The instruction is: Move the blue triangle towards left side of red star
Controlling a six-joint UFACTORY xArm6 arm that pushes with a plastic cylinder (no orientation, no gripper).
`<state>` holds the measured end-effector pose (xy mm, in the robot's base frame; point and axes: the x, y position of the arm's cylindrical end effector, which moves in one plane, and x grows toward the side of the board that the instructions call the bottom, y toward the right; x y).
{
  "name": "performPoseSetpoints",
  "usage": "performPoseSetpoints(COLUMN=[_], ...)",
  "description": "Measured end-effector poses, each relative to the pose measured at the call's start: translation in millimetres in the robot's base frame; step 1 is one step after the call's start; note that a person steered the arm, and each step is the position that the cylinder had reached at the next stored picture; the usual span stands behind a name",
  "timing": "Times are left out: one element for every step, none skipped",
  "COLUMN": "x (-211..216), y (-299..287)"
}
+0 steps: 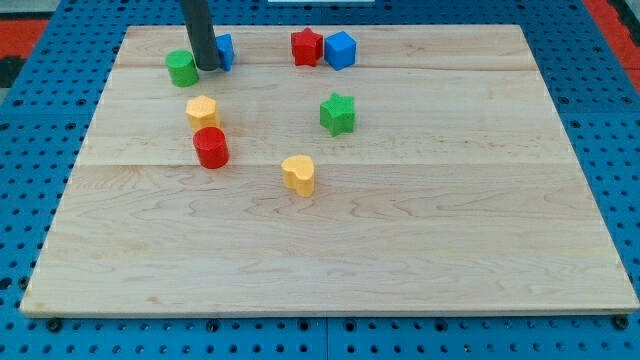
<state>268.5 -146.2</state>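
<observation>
At the view's top left, upright rod, my tip [207, 68] between green block [182, 68] and blue triangle [224, 51], no claw fitted.

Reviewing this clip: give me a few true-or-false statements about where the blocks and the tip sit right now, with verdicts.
1. My tip sits between the green cylinder and the blue triangle. True.
2. The blue cube is at the view's left of the red star. False: it is at its right, close beside it.
3. The red cylinder lies just below the yellow hexagon. True.
4. The green star touches the yellow heart. False: they are apart.
</observation>
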Motion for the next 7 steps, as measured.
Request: performPoseSetpoints(x=[-10,-1,14,-14,-47,-67,-63], y=[20,17,-42,-56,-34,10,38])
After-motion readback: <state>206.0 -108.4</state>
